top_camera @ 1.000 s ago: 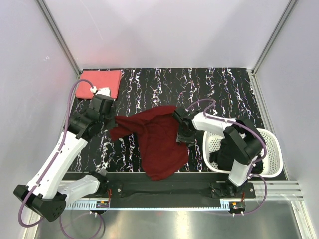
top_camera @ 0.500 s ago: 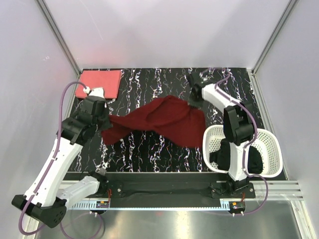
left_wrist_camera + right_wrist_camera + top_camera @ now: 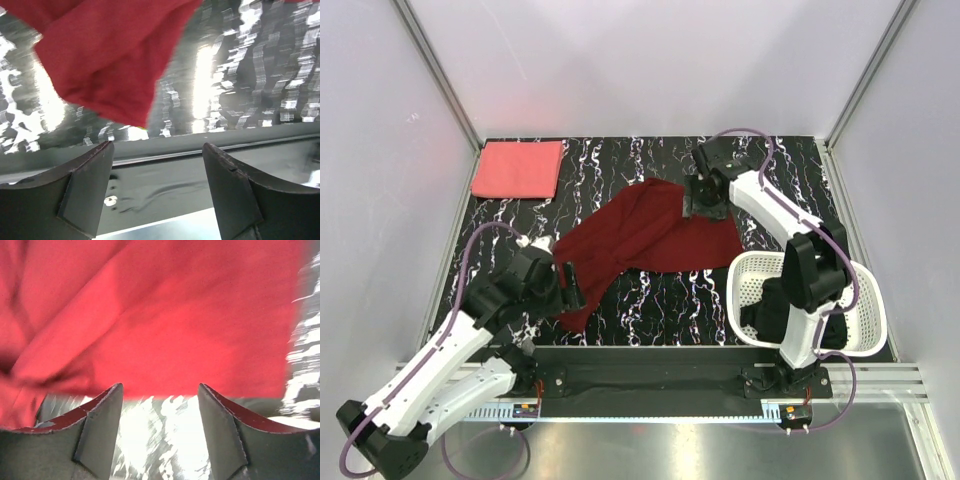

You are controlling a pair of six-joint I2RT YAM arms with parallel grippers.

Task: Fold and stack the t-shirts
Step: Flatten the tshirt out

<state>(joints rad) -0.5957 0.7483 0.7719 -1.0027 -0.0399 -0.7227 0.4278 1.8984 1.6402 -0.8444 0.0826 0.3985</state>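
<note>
Since the moment half a second before, the left arm had swung back from the far-left corner toward the near edge. The maroon t-shirt point(image 3: 640, 235), stretched between both pincers then, had dropped flat onto the black marbled table point(image 3: 660, 300).

At far left, the coral t-shirt point(image 3: 517, 168) lay folded in the far corner, well apart from either arm. The left gripper point(image 3: 570, 285) sat low at the near left, just beside the maroon t-shirt's near tip. In its wrist view its jaws stood wide apart with nothing between them, and the cloth's corner lay just ahead.

The maroon t-shirt ran as a rumpled diagonal band from that tip up toward the far right of centre. Over its far end hung the right gripper point(image 3: 705, 200), its jaws also spread and holding nothing, with the hem just beyond the fingertips.

At near right stood the white basket point(image 3: 875, 320), with the black t-shirt point(image 3: 765, 312) heaped inside it.
</note>
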